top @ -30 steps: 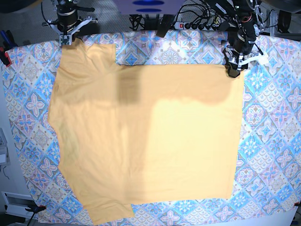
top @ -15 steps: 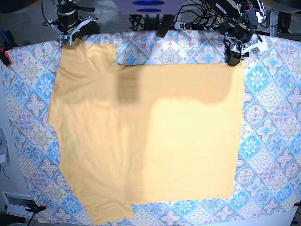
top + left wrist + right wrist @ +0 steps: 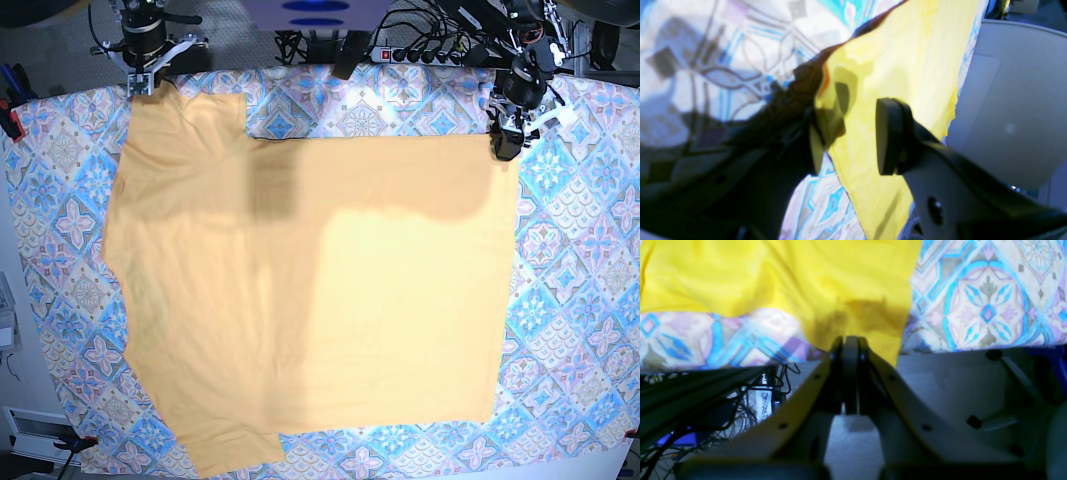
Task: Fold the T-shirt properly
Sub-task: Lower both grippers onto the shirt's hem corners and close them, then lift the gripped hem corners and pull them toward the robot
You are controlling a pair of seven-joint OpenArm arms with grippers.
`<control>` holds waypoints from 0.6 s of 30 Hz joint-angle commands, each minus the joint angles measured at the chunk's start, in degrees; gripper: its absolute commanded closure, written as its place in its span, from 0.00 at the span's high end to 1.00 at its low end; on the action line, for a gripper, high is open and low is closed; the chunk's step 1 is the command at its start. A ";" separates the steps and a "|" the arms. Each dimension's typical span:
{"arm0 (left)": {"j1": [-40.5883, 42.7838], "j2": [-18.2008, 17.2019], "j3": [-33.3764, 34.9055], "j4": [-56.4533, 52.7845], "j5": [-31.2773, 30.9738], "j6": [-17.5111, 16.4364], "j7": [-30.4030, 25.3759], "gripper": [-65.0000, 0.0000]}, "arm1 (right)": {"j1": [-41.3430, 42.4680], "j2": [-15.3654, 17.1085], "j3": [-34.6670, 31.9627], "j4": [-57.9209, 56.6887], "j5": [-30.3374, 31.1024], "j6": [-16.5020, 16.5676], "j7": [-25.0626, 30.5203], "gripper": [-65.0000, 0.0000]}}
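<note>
- Wide open room over the middle: the T-shirt (image 3: pixel 310 290) lies flat on the patterned cloth (image 3: pixel 580 300), nothing stands on it.
- Front and right margins of the surface are bare cloth, easy passage.
- Back edge is crowded: cables (image 3: pixel 420 45) and a power strip (image 3: pixel 400 52) run behind it.
- Left pincer (image 3: pixel 503 148) stands at the shirt's far right corner, right pincer (image 3: pixel 143 82) at the far left.

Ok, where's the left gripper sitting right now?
In the base view the left gripper is at the upper right, over the far right corner of the T-shirt, jaws apart, with the patterned cloth beneath.
</note>
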 commanded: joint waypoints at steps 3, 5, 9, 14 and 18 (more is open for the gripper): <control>-0.24 0.43 0.74 -1.06 4.16 4.53 1.33 0.34 | -0.53 0.37 0.23 0.78 0.08 -0.19 1.03 0.00; 0.11 0.43 0.65 -1.06 4.16 4.53 2.91 0.22 | -0.53 0.37 0.41 0.69 0.08 -0.19 1.03 0.00; 2.30 0.43 0.65 -1.06 3.63 4.53 3.79 0.01 | -0.53 0.37 0.50 0.34 0.08 -0.19 1.03 0.00; 4.33 0.34 0.56 1.05 3.98 4.53 5.02 0.00 | -0.53 0.37 0.50 0.25 0.08 -0.19 1.03 0.00; 6.17 0.34 0.65 5.88 3.72 4.53 5.02 0.00 | -0.53 0.37 0.50 0.25 0.08 -0.19 0.41 0.00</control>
